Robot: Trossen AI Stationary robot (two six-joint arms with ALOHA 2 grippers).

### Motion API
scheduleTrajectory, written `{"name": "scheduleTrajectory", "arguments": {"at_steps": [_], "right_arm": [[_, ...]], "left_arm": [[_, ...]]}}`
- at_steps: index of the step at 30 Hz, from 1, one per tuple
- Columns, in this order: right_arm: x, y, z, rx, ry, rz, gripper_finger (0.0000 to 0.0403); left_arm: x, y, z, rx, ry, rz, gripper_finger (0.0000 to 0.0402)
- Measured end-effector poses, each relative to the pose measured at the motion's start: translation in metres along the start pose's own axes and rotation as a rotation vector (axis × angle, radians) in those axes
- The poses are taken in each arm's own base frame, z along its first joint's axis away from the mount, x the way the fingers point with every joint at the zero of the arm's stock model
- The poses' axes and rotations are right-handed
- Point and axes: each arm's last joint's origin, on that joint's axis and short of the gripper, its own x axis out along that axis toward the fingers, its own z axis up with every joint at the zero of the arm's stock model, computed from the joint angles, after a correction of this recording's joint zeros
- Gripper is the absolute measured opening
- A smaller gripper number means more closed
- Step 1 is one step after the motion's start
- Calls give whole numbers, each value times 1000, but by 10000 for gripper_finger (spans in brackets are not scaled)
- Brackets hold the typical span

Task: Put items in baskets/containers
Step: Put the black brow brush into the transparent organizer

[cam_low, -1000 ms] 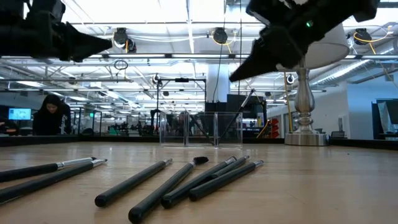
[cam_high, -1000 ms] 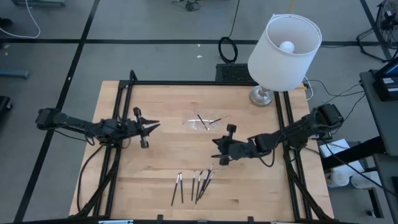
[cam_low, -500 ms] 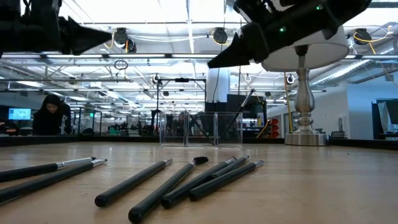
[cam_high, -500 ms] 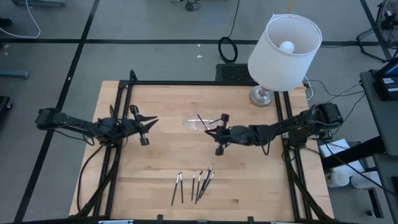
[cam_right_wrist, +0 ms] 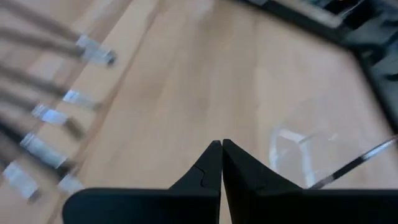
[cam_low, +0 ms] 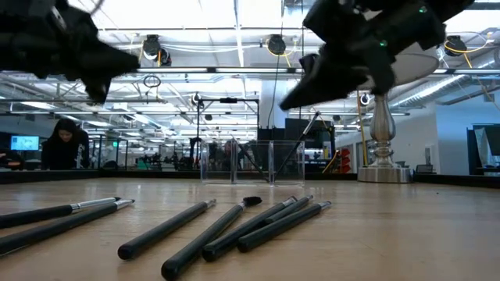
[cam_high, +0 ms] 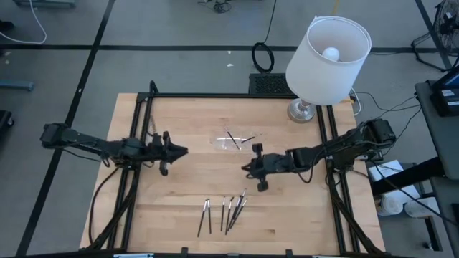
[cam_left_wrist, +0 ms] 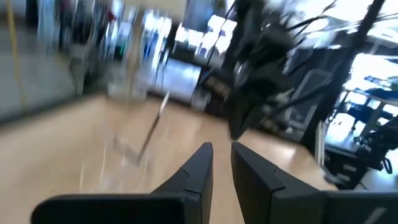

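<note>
Several thin dark brushes [cam_high: 224, 213] with metal ferrules lie side by side near the table's near edge; they also show in the low view [cam_low: 226, 226] and blurred in the right wrist view [cam_right_wrist: 56, 118]. A clear shallow tray [cam_high: 237, 140] at mid-table holds two or three more brushes. My right gripper [cam_high: 246, 170] hovers shut between the tray and the loose brushes, above the wood [cam_right_wrist: 221, 144]. My left gripper [cam_high: 185, 151] hovers left of the tray, pointing toward it. Its fingers [cam_left_wrist: 222, 148] are all but together and hold nothing.
A white-shaded lamp [cam_high: 328, 50] stands on its metal base [cam_high: 301, 111] at the far right corner. Black frame rails run along the table's left and right sides. Bare wood lies between the tray and the loose brushes. A person sits far off in the room [cam_low: 66, 144].
My right gripper swung toward the far edge up to the clear tray, then drew back toward the near edge and the loose brushes, staying shut. My left gripper shifted slightly toward the near edge and rolled about its axis. The brushes on the table stayed put.
</note>
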Motion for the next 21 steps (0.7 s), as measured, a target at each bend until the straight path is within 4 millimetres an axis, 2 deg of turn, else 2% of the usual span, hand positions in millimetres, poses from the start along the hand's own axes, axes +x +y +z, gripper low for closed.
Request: {"name": "scheduleTrajectory", "arguments": {"at_steps": [3, 7, 10, 12, 16, 21], "right_arm": [[-2, 9, -5, 10, 67, 37, 0], [-4, 18, -5, -5, 58, 108, 0], [-3, 14, 7, 7, -71, 135, 0], [-3, 11, 10, -7, -109, 152, 0], [-2, 9, 8, -11, -111, 179, 0], [1, 11, 5, -14, -98, 182, 0]], "left_arm": [[2, 3, -11, -84, 97, 40, 65], [5, 2, -18, -38, 133, 74, 65], [9, 4, -14, -15, 30, 216, 65], [11, 6, -17, -8, 35, 265, 65], [13, 8, -22, 112, 89, 284, 65], [14, 9, -24, 127, 91, 334, 65]]}}
